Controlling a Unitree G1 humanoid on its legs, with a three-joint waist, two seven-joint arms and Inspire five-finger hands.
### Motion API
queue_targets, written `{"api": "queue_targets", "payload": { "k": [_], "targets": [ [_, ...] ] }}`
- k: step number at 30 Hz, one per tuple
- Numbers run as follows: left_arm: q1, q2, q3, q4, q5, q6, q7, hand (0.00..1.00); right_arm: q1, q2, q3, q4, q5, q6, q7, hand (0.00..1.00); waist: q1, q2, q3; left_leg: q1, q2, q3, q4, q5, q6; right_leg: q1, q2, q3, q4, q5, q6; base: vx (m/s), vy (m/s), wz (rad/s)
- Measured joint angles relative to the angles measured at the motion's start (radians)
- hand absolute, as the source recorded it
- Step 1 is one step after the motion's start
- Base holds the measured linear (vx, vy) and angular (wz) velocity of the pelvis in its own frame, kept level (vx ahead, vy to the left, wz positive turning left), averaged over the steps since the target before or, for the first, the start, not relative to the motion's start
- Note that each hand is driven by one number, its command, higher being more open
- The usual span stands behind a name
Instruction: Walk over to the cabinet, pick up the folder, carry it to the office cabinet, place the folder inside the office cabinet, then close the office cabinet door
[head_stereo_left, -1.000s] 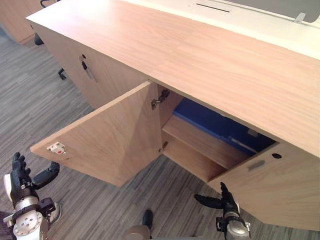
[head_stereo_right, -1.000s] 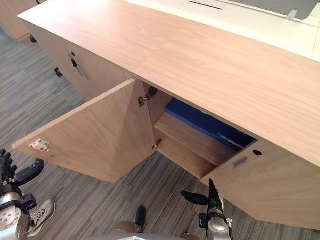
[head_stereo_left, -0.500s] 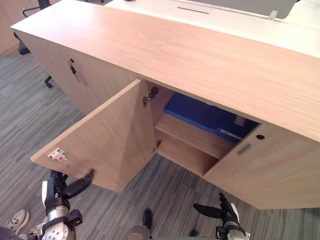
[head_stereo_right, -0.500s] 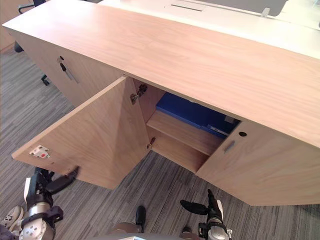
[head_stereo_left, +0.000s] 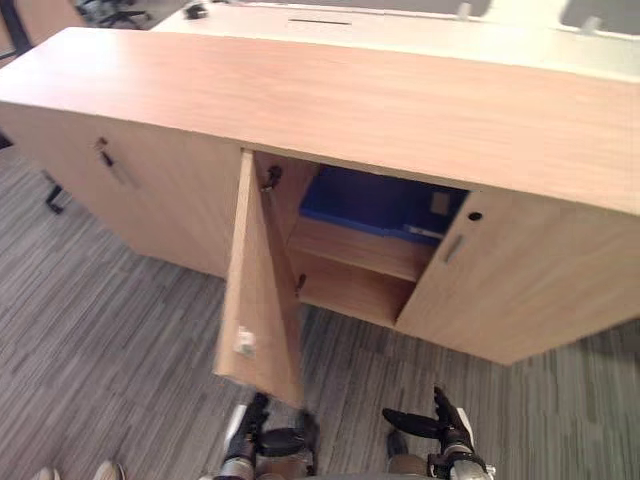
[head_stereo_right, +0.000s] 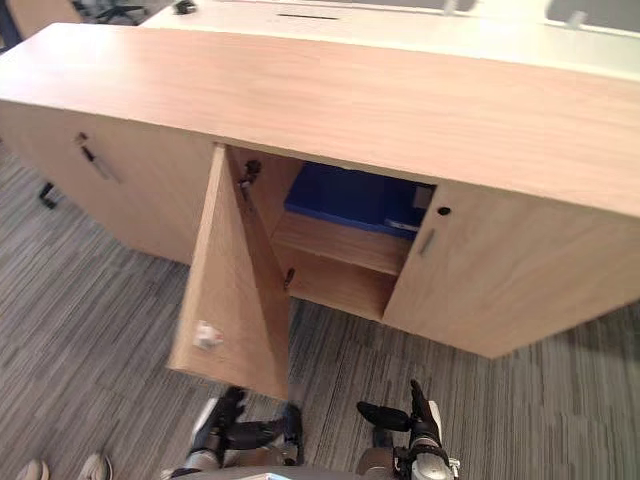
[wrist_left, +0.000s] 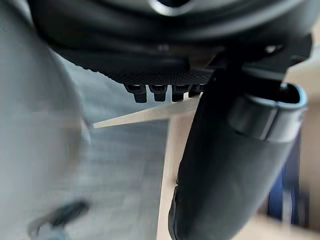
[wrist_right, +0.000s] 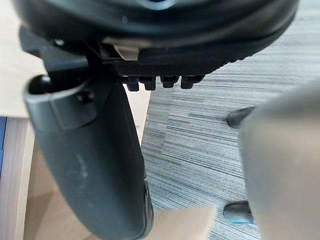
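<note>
The blue folder (head_stereo_left: 368, 200) lies flat on the upper shelf inside the open office cabinet (head_stereo_left: 330, 100). The cabinet's left door (head_stereo_left: 258, 290) stands out towards me, nearly edge-on. My left hand (head_stereo_left: 275, 438) is low on the near side of that door's free edge, fingers straight, thumb (wrist_left: 235, 165) out, holding nothing. My right hand (head_stereo_left: 440, 425) hangs in front of the shut right door (head_stereo_left: 520, 280), open and empty; its thumb (wrist_right: 90, 165) shows against the carpet. The folder's blue (wrist_left: 282, 200) shows past the left thumb.
A further shut door with a key (head_stereo_left: 110, 165) is at the cabinet's left. A person's shoes (head_stereo_right: 60, 468) stand on the striped carpet at lower left. An office chair (head_stereo_left: 115, 12) is at the far left back. A white desk (head_stereo_left: 400, 22) lies behind the cabinet.
The camera has moved, so the cabinet now faces me squarely. My left hand has come in from the door's left side to just below its free edge. The door looks swung further round.
</note>
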Motion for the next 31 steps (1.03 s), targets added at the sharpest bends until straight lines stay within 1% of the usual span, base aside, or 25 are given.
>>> {"api": "queue_targets", "payload": {
  "k": [1,2,3,5,6,7,9,10,11,12,14,16,17,20,23,25,26,28,29,31],
  "targets": [
    [-0.067,-0.001,-0.031,0.000,0.016,0.000,-0.010,1.00,-0.008,-0.001,0.013,0.000,-0.003,0.000,-0.003,1.00,-0.016,0.000,0.000,-0.002,0.000,0.025,0.000,-0.004,0.005,-0.017,0.000,0.017,-0.001,0.004,-0.018,0.00,0.062,-0.71],
    [-0.104,-0.001,-0.044,0.000,0.020,0.000,-0.013,1.00,-0.011,-0.002,0.020,0.000,-0.004,0.000,-0.005,1.00,-0.025,0.000,0.000,-0.003,0.000,0.038,0.000,-0.006,0.008,-0.024,0.000,0.025,-0.001,0.005,-0.024,0.01,0.044,-0.68],
    [-0.181,-0.004,-0.046,-0.002,0.036,0.000,-0.016,1.00,-0.015,-0.004,0.031,0.000,-0.010,0.000,-0.009,1.00,-0.037,0.000,0.000,-0.004,0.000,0.061,0.000,-0.009,0.012,-0.037,0.000,0.041,-0.003,0.008,-0.029,0.01,0.030,-0.52],
    [-0.308,0.000,-0.024,-0.015,0.056,-0.008,-0.004,1.00,-0.028,-0.007,0.039,-0.001,-0.018,0.001,-0.011,1.00,-0.069,0.002,0.001,-0.005,0.003,0.088,0.000,-0.014,0.019,-0.047,0.000,0.056,-0.019,0.019,-0.043,0.02,0.022,-0.51],
    [-0.341,0.006,-0.012,-0.015,0.063,-0.009,0.000,1.00,-0.035,-0.007,0.040,0.001,-0.019,0.001,-0.011,1.00,-0.078,0.003,0.001,-0.005,0.005,0.098,0.000,-0.016,0.021,-0.048,0.000,0.058,-0.026,0.022,-0.041,0.05,0.006,-0.47],
    [-0.399,0.015,0.019,-0.015,0.078,-0.010,0.011,1.00,-0.040,-0.008,0.040,0.005,-0.019,0.001,-0.011,1.00,-0.088,0.003,0.001,-0.004,0.008,0.112,0.000,-0.020,0.023,-0.050,0.000,0.061,-0.042,0.039,-0.041,0.08,-0.013,-0.42],
    [-0.478,0.045,0.082,-0.004,0.105,-0.013,0.041,1.00,-0.045,-0.010,0.038,0.009,-0.019,0.001,-0.011,1.00,-0.105,0.002,0.001,-0.002,0.011,0.129,0.001,-0.019,0.021,-0.048,-0.001,0.064,-0.070,0.110,-0.029,0.12,-0.037,-0.33],
    [-0.499,0.055,0.100,0.007,0.111,-0.013,0.048,1.00,-0.046,-0.011,0.037,0.010,-0.019,0.001,-0.011,1.00,-0.106,0.002,0.001,0.000,0.011,0.133,0.003,-0.019,0.021,-0.046,-0.002,0.064,-0.075,0.129,-0.007,0.15,-0.060,-0.22],
    [-0.530,0.081,0.136,0.032,0.112,-0.015,0.060,1.00,-0.051,-0.013,0.037,0.021,-0.020,0.001,-0.009,1.00,-0.105,0.004,0.002,0.009,0.014,0.141,0.005,-0.017,0.024,-0.034,0.001,0.061,-0.092,0.157,0.037,0.13,-0.064,-0.30],
    [-0.553,0.109,0.170,0.057,0.113,-0.015,0.076,1.00,-0.056,-0.016,0.037,0.031,-0.019,0.001,-0.005,1.00,-0.103,0.008,0.005,0.019,0.025,0.149,0.006,-0.016,0.025,-0.023,0.011,0.062,-0.108,0.166,0.051,0.17,-0.107,-0.31],
    [-0.576,0.146,0.208,0.089,0.112,-0.015,0.098,1.00,-0.068,-0.027,0.037,0.044,-0.020,0.001,0.000,1.00,-0.105,0.015,0.009,0.030,0.045,0.142,0.006,-0.017,0.024,-0.017,0.030,0.058,-0.112,0.170,0.055,0.14,-0.138,-0.26],
    [-0.576,0.152,0.212,0.089,0.112,-0.015,0.098,1.00,-0.070,-0.045,0.036,0.046,-0.020,0.001,0.002,1.00,-0.106,0.020,0.012,0.032,0.056,0.116,0.006,-0.016,0.022,-0.012,0.040,0.046,-0.111,0.170,0.055,0.11,-0.134,-0.04],
    [-0.574,0.144,0.209,0.089,0.112,-0.015,0.097,1.00,-0.070,-0.058,0.036,0.046,-0.020,0.001,0.003,1.00,-0.106,0.022,0.013,0.033,0.062,0.109,0.006,-0.016,0.017,-0.009,0.044,0.037,-0.111,0.170,0.055,0.09,-0.121,0.09],
    [-0.547,0.131,0.199,0.083,0.112,-0.022,0.086,1.00,-0.071,-0.071,0.029,0.047,-0.019,0.001,0.003,1.00,-0.109,0.023,0.013,0.036,0.068,0.098,0.006,-0.015,0.014,-0.002,0.048,0.019,-0.110,0.174,0.050,0.02,-0.052,0.09],
    [-0.446,0.102,0.201,0.071,0.107,-0.033,0.072,1.00,-0.071,-0.070,0.011,0.051,-0.017,0.002,0.003,1.00,-0.107,0.022,0.013,0.038,0.067,0.091,0.005,-0.017,0.011,0.002,0.047,0.009,-0.110,0.174,0.049,-0.05,-0.020,0.03],
    [-0.341,0.094,0.204,0.070,0.099,-0.035,0.046,1.00,-0.070,-0.061,-0.007,0.057,-0.016,0.004,0.004,1.00,-0.101,0.022,0.013,0.040,0.067,0.084,0.004,-0.014,0.007,0.004,0.044,0.004,-0.110,0.173,0.047,-0.10,-0.025,0.04],
    [-0.310,0.091,0.209,0.071,0.091,-0.035,0.039,1.00,-0.070,-0.060,-0.011,0.058,-0.016,0.004,0.004,1.00,-0.099,0.022,0.013,0.040,0.067,0.083,0.000,-0.013,0.005,0.005,0.042,0.002,-0.111,0.171,0.045,-0.12,-0.038,0.02],
    [-0.216,0.067,0.250,0.114,0.070,-0.034,0.007,1.00,-0.057,-0.055,-0.040,0.060,-0.012,0.008,0.004,1.00,-0.073,0.021,0.014,0.045,0.066,0.081,-0.001,-0.008,-0.001,0.010,0.043,-0.003,-0.110,0.161,0.034,-0.13,-0.035,0.04],
    [-0.204,0.061,0.261,0.135,0.068,-0.034,0.003,1.00,-0.051,-0.055,-0.046,0.060,-0.007,0.009,0.004,1.00,-0.066,0.021,0.014,0.048,0.066,0.077,-0.001,-0.008,-0.004,0.013,0.043,-0.006,-0.110,0.159,0.035,-0.12,-0.029,0.11],
    [-0.167,0.054,0.314,0.224,0.061,-0.032,-0.012,1.00,-0.040,-0.056,-0.066,0.060,0.006,0.010,0.004,1.00,-0.047,0.018,0.013,0.049,0.068,0.064,-0.001,-0.006,-0.008,0.016,0.044,-0.020,-0.111,0.151,0.041,-0.10,-0.032,0.15]
  ]
}}
